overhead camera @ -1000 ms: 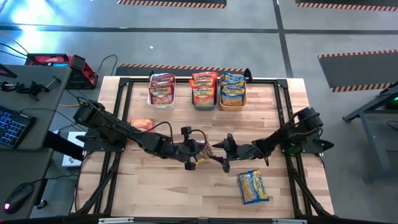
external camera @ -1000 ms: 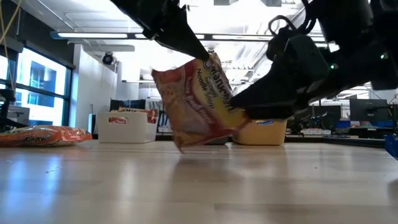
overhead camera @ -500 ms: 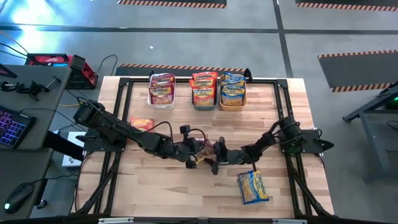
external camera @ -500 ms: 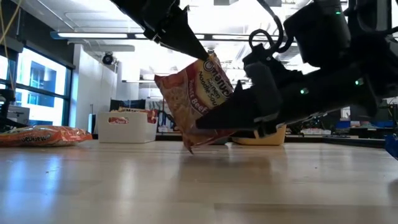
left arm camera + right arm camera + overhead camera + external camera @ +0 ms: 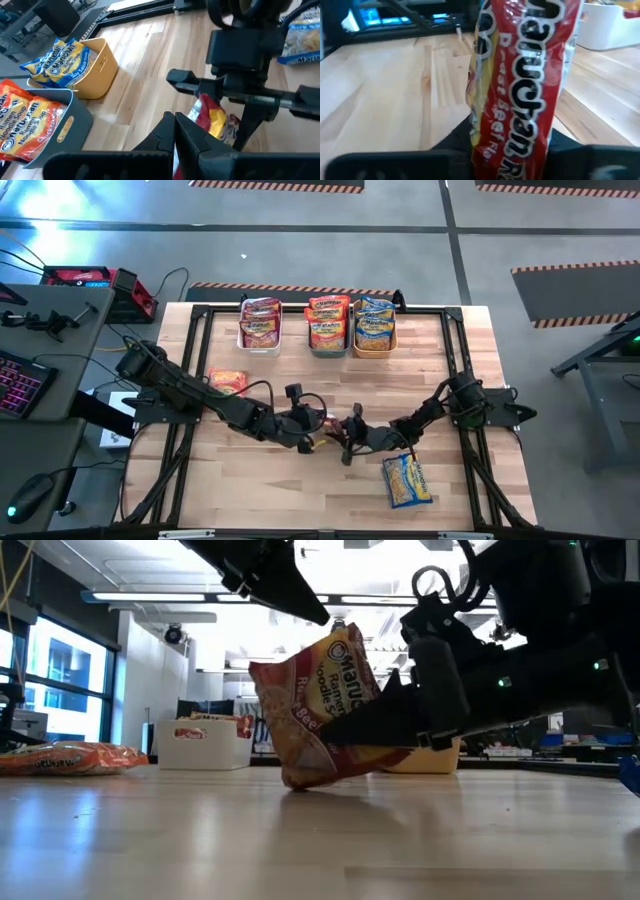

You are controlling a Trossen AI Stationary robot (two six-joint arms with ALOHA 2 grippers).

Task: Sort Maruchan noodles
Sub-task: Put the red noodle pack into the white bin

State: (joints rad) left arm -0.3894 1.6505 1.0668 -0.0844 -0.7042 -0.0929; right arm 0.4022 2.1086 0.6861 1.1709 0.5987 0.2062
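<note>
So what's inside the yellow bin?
The yellow bin holds blue-and-yellow noodle packets, two showing from above, stacked overlapping. Anything beneath them, and the bin's floor, is covered, so how many there are in all cannot be told.

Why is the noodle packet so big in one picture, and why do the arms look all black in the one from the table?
Right wrist view: the red noodle packet sits right against the lens, so it looks big. Low view: bright ceiling lights shine from behind, turning the arms into dark shapes; the wooden table shows soft glare.
</note>
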